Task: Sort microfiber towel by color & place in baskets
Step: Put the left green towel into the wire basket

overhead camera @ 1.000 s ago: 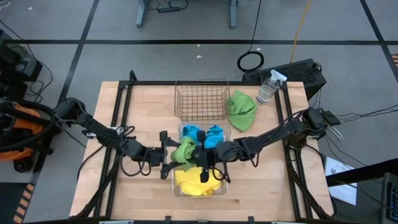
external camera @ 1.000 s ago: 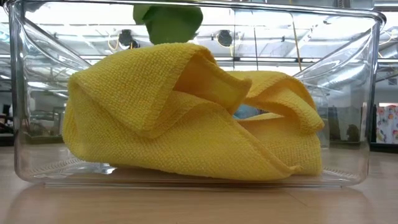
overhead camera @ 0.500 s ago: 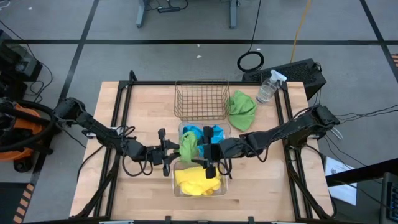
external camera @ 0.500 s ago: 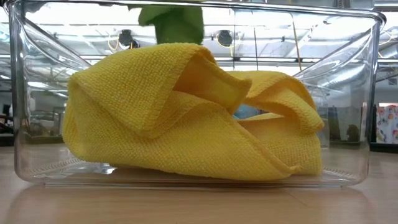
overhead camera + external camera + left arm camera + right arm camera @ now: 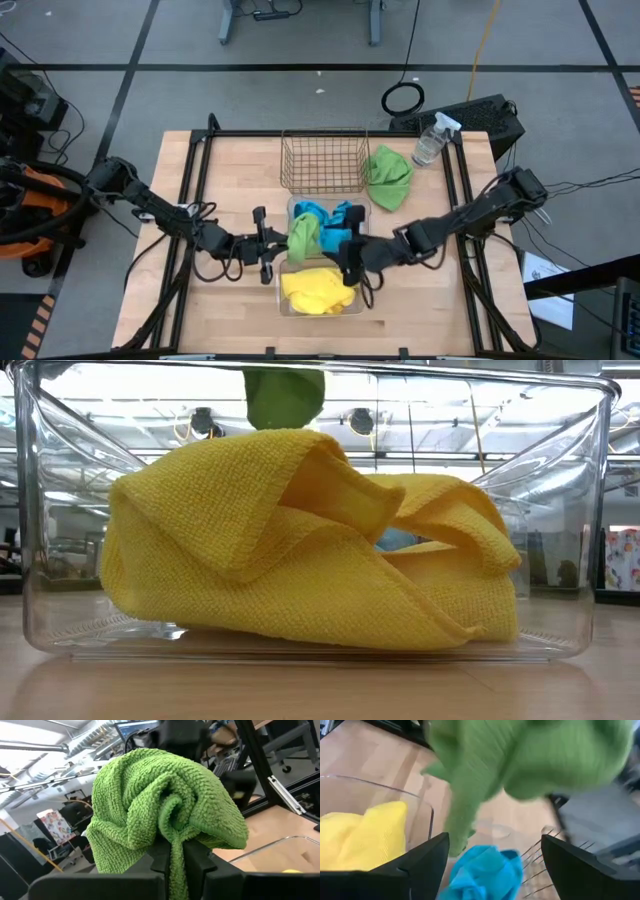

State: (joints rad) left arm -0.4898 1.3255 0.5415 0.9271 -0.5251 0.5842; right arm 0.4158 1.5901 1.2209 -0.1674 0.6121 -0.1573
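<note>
A bright green microfiber towel (image 5: 303, 235) hangs bunched over the two clear baskets, and my left gripper (image 5: 280, 243) is shut on it. The low view shows its lower end (image 5: 285, 395) above the yellow towels (image 5: 300, 550). My right gripper (image 5: 345, 262) stands open just right of the towel, touching nothing. Its fingers (image 5: 427, 865) frame the blue towels (image 5: 480, 870). The blue towels (image 5: 325, 213) fill the farther clear basket. The yellow ones (image 5: 315, 290) fill the nearer clear basket (image 5: 285, 305). A second green towel (image 5: 388, 177) lies on the table beside the wire basket (image 5: 322, 160). My left gripper pinches a gathered fold of the green towel (image 5: 172, 851) between its two fingers (image 5: 197, 862). The fingers come in level from the table's left. The towel bulges in a crumpled ball beyond the fingertips and is lifted clear of both baskets, with a strip trailing down between the fingers.
A clear spray bottle (image 5: 430, 140) stands at the table's far right corner. A black frame rail (image 5: 200, 170) runs along the table's sides. Bare wood (image 5: 420, 300) lies to the right of the clear baskets and also to their left.
The green towel has passed from my right gripper to my left one. The left has shut on it without shifting. The right has opened, let go and drawn back toward the table's right edge, tipping its fingers downward. The towel stays lifted over the baskets.
</note>
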